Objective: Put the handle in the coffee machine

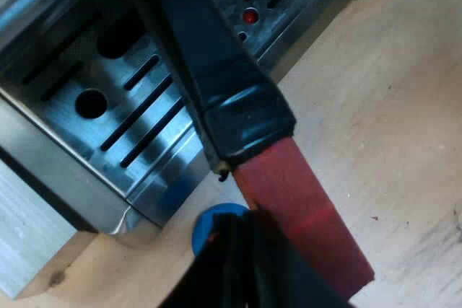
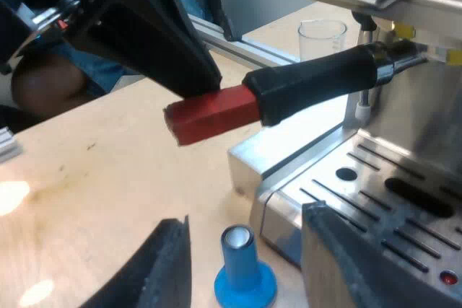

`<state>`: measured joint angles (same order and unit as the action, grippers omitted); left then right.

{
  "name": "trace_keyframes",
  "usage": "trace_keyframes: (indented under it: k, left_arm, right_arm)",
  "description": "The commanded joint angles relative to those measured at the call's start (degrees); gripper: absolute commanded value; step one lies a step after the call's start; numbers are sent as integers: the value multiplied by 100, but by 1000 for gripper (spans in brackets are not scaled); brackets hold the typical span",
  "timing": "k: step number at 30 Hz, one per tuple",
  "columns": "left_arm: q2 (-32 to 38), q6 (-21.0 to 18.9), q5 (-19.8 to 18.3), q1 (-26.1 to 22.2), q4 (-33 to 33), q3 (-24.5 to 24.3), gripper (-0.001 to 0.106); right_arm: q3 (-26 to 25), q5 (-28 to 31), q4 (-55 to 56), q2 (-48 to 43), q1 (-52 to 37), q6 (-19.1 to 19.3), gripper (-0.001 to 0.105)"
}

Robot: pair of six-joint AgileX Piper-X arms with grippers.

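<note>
The handle (image 2: 317, 84) is set at the front of the machine (image 2: 426, 113), lying almost flat. Its black grip is smooth and round. Its blocky red end (image 2: 213, 115) is pointed away from the machine, out over the wooden table (image 2: 108, 178). The metal end (image 2: 395, 59) is mostly hidden. The red end is pressed on its side by the closed left tool (image 1: 253, 254). The right tool (image 2: 245, 220) is spread wide above a round blue tamper (image 2: 242, 275), beside the shiny slotted tray (image 2: 382, 192)
</note>
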<state>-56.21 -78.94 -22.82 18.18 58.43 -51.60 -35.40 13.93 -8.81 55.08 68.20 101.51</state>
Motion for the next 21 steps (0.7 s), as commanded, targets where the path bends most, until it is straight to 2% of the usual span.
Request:
trace_keyframes:
  k: [1,5,8,12,16,21]
  left_arm:
    - [12,-98,-867,214,130,9,0]
    - [12,-100,-898,214,82,9,0]
    - [12,-100,-910,339,82,9,0]
    - [12,-100,-900,817,82,9,0]
    - [12,-100,-784,1259,-132,9,0]
    - [-73,-100,-740,1410,-372,9,0]
  right_arm:
    - [-69,-100,114,-217,-24,10,39]
    - [-173,-135,287,-363,-169,-20,39]
    - [-397,-425,748,-415,-376,-19,39]
    - [-735,-857,1227,-414,-700,20,39]
    - [-948,-913,1397,-414,-926,46,39]
    - [-995,-930,1395,-439,-973,242,39]
